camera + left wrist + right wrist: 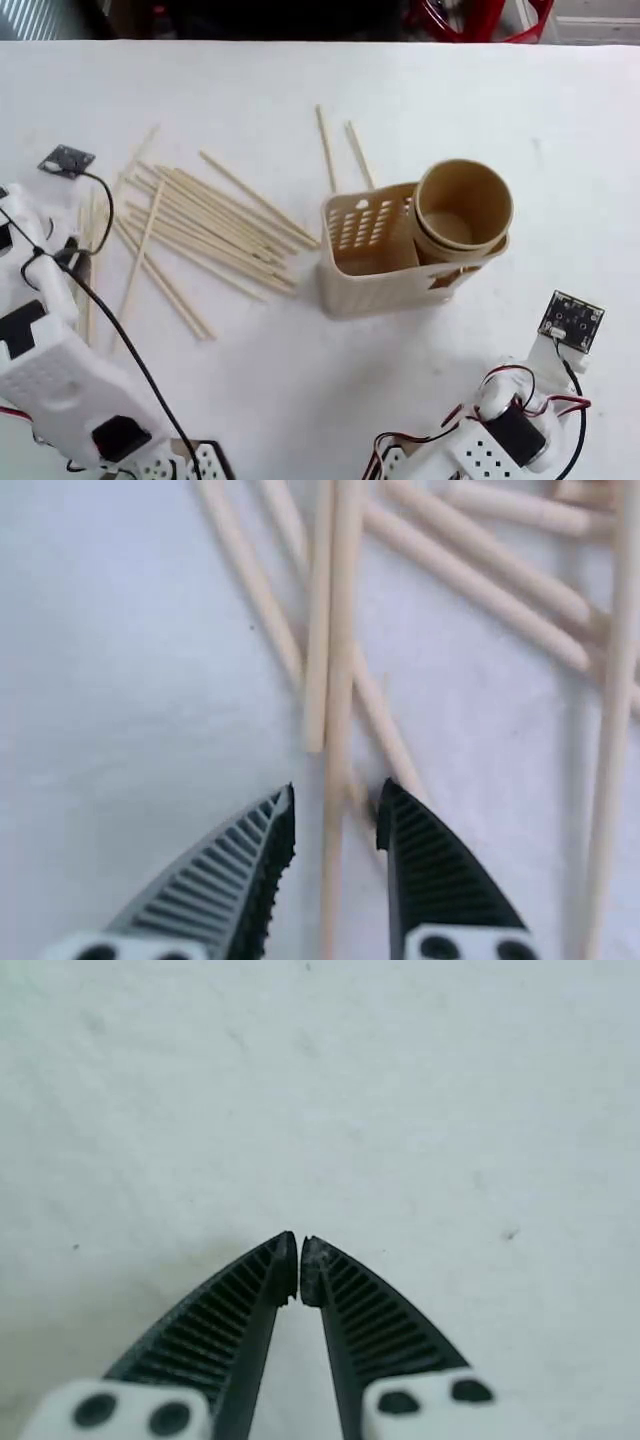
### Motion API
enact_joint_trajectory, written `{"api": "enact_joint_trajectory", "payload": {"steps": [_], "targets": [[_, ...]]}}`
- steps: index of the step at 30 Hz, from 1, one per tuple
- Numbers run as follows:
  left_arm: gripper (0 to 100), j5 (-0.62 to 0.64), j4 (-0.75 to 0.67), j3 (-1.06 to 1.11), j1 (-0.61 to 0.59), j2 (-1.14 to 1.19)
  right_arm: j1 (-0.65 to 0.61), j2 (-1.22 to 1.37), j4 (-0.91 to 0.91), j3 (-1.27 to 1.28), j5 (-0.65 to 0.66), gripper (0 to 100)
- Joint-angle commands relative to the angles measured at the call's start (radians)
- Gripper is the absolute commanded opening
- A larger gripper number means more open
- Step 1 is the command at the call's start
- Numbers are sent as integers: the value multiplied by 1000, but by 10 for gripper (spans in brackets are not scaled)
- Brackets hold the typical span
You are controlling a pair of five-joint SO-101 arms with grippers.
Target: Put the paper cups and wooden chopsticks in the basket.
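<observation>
Status: paper cups [463, 205] are stacked in the right compartment of the basket [365, 285], which sits mid-table, slightly right. Cup part looks done. All chopsticks [210, 225] are out. The main pile lies loose on the table [300, 390] left of the basket, plus 2 stray chopsticks [340, 150] just past its far side.

The left gripper [335, 795] is low over the left edge of the pile, jaws apart, straddling 1 chopstick [341, 680] that runs between them. Not clamped yet. The right gripper [300, 1245] is over bare table, near-right, jaws together, holding nothing.

Risks from here, my read:
- Double pick. A 2nd stick ends just ahead of the jaws and a 3rd crosses under beside one jaw. Closing as-is could catch 2, or pinch 1 and flick the other.
- A thin round stick on ribbed pads can roll or pivot once lifted. Can't tell how far along its length the grip sits. If it's near an end, the stick droops and swings.
- Lifting out of an interlocked pile drags neighbours and could scatter them toward the table edge.
- Drop-in: only the left compartment is free, and it's narrow. A tilted stick hits the rim or the cups. The basket looks light and could slide or tip.
</observation>
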Motion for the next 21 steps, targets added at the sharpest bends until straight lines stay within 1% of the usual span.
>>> {"api": "enact_joint_trajectory", "payload": {"steps": [1,7,11,16,18,21], "targets": [[154,-8,-15,25,5,-8,7,-8,-10,9,-3,19],[154,-6,15,64,51,-10,7,-8,-10,9,-3,19],[147,38,9,92,54,-8,7,-8,-10,9,-3,19],[24,43,15,126,65,-8,7,-8,-10,9,-3,19],[28,43,23,149,76,-8,7,-8,-10,9,-3,19],[23,46,77,161,111,-8,7,-8,-10,9,-3,19]]}}
